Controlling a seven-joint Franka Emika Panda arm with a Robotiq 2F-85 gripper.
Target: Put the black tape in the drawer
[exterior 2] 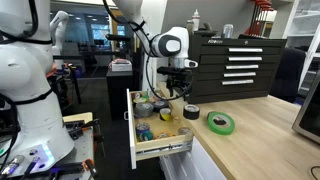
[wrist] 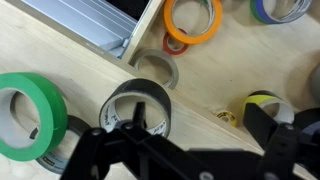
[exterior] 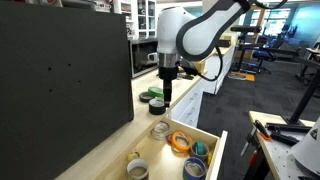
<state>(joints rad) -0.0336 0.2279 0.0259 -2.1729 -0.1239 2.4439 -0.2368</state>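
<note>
Gripper (wrist: 180, 140) hovered, jaws spread wide, over one black tape (wrist: 135, 105) beside one green roll (wrist: 30, 115); one drawer (exterior: 216, 155) stood open.

Your arm (exterior: 200, 30): glossy white shells, rounded joints, dark seams. Matte black gripper (exterior: 167, 98); a thin black cable (exterior: 212, 68) loops just beside it.
</note>
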